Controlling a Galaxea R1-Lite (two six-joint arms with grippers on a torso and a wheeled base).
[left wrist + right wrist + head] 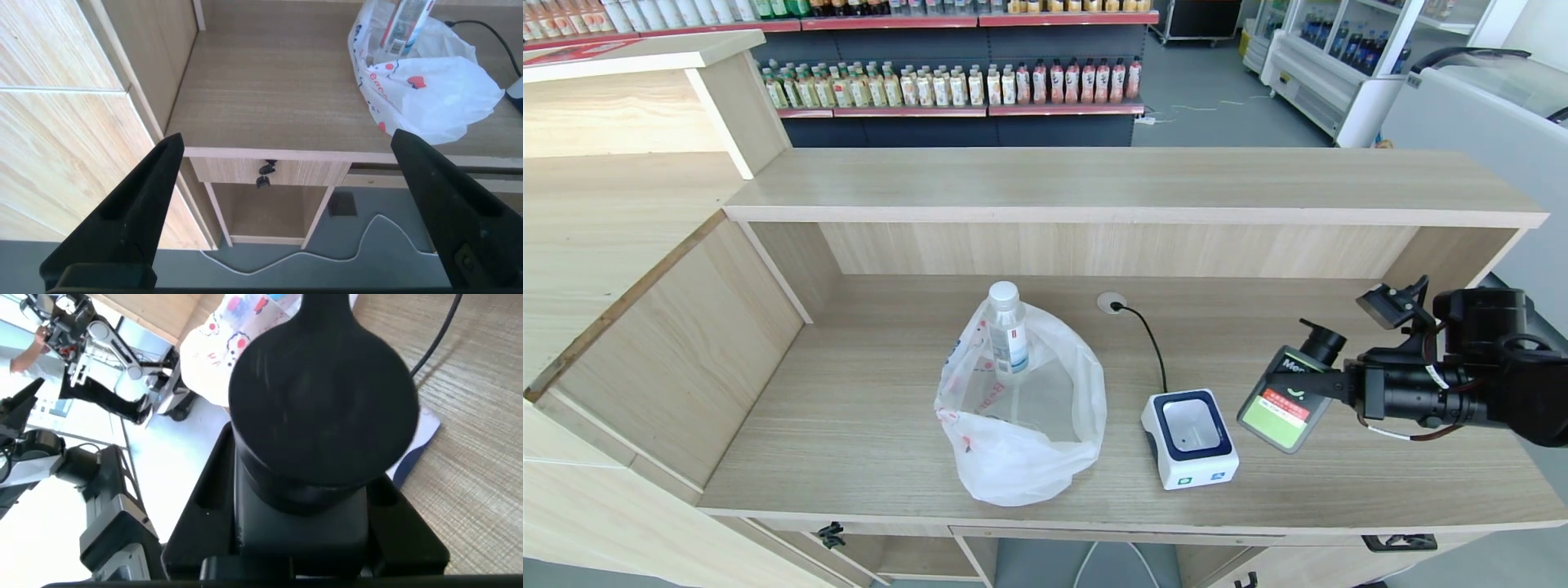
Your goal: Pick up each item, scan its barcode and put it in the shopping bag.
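Left pincer (288,140) agape, right pincer (1304,387) clamped.

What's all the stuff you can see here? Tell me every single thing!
counter: one, light wood, in front of the robot
shopping bag: one, white with red print, open on the middle of the counter
clear bottle: one, white cap, standing in the bag
scanner: one, white with a dark blue top, right of the bag
cable: one, black, from the scanner to a hole in the counter
dark bottle: one, green and red label, held tilted right of the scanner
drink bottles: many, mixed colours, on shelves behind the counter
left gripper: open, before the counter's near edge
right gripper: shut on the dark bottle
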